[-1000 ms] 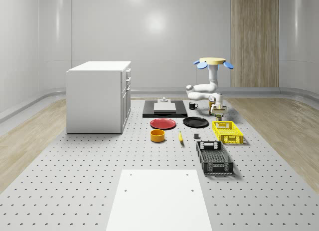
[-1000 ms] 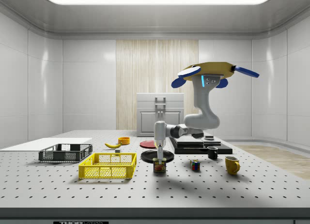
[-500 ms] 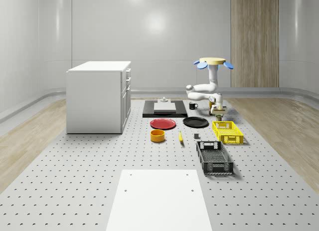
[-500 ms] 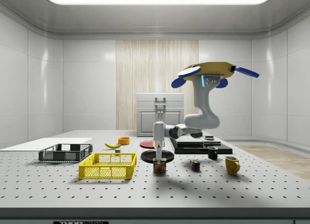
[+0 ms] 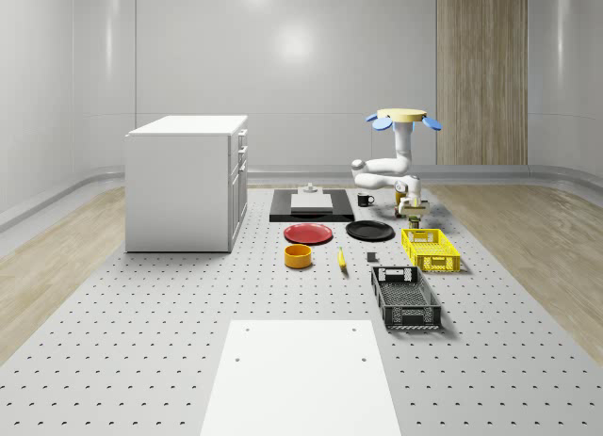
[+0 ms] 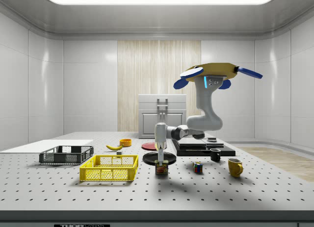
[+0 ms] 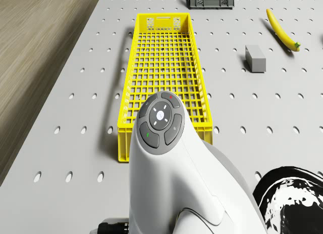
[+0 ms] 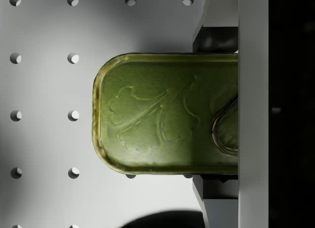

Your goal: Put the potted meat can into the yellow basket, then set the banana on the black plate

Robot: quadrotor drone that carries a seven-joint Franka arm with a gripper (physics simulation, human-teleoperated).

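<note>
Green-lidded potted meat can [image 8: 167, 114] sits between the gripper [image 6: 161, 160] fingers at centre frame, clamped, beside the yellow basket [image 6: 110, 168]; the drone [image 6: 216, 72] hovers above.

I see the can's [image 8: 167, 114] lid is olive green with an embossed leaf pattern and a yellowish rim. The basket [image 7: 162, 67] is bright yellow mesh, the banana [image 7: 282, 31] yellow with a green tip. The plate [image 7: 292, 198] is glossy black, and the table [image 7: 65, 143] pale grey, dotted with holes.
</note>
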